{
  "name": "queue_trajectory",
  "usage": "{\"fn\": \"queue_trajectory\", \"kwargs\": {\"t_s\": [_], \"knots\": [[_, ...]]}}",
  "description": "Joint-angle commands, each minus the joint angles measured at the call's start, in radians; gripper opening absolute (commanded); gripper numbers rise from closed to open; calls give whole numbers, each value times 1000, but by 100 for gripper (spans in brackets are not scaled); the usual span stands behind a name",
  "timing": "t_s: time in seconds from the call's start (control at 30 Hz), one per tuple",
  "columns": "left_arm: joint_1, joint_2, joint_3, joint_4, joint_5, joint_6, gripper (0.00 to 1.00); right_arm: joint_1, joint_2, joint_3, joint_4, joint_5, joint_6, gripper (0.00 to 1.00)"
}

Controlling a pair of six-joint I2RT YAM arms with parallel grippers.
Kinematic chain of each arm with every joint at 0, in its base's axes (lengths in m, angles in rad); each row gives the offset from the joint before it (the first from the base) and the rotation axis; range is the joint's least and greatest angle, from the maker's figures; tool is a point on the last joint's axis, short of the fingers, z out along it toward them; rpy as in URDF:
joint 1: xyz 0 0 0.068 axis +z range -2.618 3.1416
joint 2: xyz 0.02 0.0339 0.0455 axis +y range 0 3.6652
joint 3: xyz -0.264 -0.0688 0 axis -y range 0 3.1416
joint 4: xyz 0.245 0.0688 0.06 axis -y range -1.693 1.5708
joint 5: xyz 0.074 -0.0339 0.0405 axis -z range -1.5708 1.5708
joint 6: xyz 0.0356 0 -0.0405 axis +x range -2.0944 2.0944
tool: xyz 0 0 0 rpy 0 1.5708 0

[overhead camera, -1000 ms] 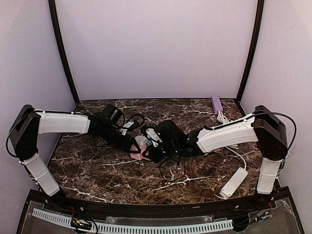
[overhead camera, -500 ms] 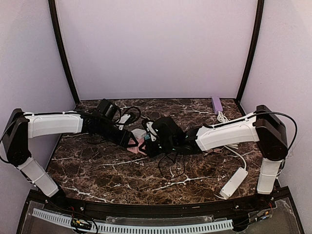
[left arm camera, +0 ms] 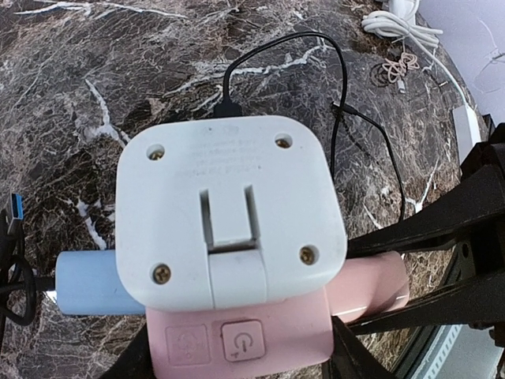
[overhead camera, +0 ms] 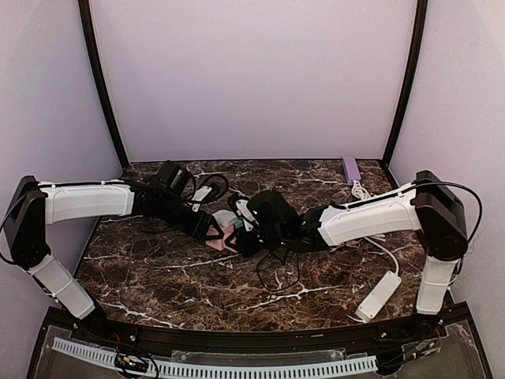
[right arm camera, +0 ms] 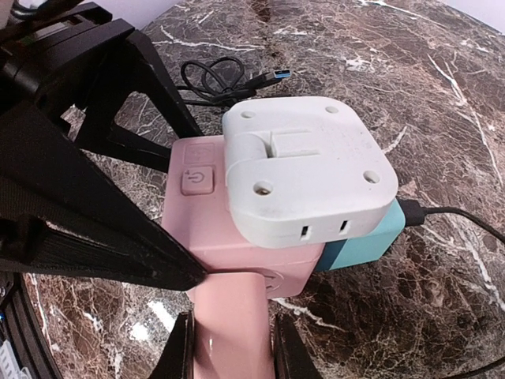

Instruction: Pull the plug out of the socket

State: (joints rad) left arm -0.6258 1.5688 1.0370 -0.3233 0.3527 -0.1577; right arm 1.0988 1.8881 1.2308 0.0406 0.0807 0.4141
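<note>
Jaws clamped — left gripper (overhead camera: pixel 215 232) on socket (left arm camera: pixel 237 343), right gripper (right arm camera: pixel 230 351) on plug (right arm camera: pixel 229 304).

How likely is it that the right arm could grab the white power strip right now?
Probably not yet. Its end effector is shut on the pink plug at the socket, mid-table, while the power strip lies beside the arm's base. Letting go first, it likely could.

The left gripper (overhead camera: pixel 216 231) and right gripper (overhead camera: pixel 240 237) meet at the pink socket (overhead camera: pixel 219 244) amid black cable loops (overhead camera: pixel 276 278) on the marble table (overhead camera: pixel 150 276) — a white power strip (overhead camera: pixel 379 294) lies near the right arm's base.
</note>
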Motion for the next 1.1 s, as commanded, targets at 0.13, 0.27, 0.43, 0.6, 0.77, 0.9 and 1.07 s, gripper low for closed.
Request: {"fn": "queue_trajectory", "kwargs": {"t_s": [0.13, 0.27, 0.43, 0.6, 0.77, 0.9, 1.07], "knots": [[6, -35, 20, 10, 72, 80, 12, 26, -73, -63, 170, -168, -141, 0], [6, -38, 20, 8, 68, 81, 11, 27, -84, -96, 224, -190, -149, 0], [6, -41, 14, 14, 49, 72, 11, 27, -80, -90, 219, -153, -119, 0], [6, -45, 7, 20, 14, 57, 10, 28, -66, -74, 180, -88, -63, 0], [6, -50, 2, 19, -34, 42, 10, 27, -59, -54, 123, -22, -1, 0], [6, -40, 12, -13, -91, 41, 10, 27, -43, -24, 77, -5, 36, 0], [6, -41, 14, -15, -106, 38, 10, 26, -23, 8, 34, 1, 69, 0]]}}
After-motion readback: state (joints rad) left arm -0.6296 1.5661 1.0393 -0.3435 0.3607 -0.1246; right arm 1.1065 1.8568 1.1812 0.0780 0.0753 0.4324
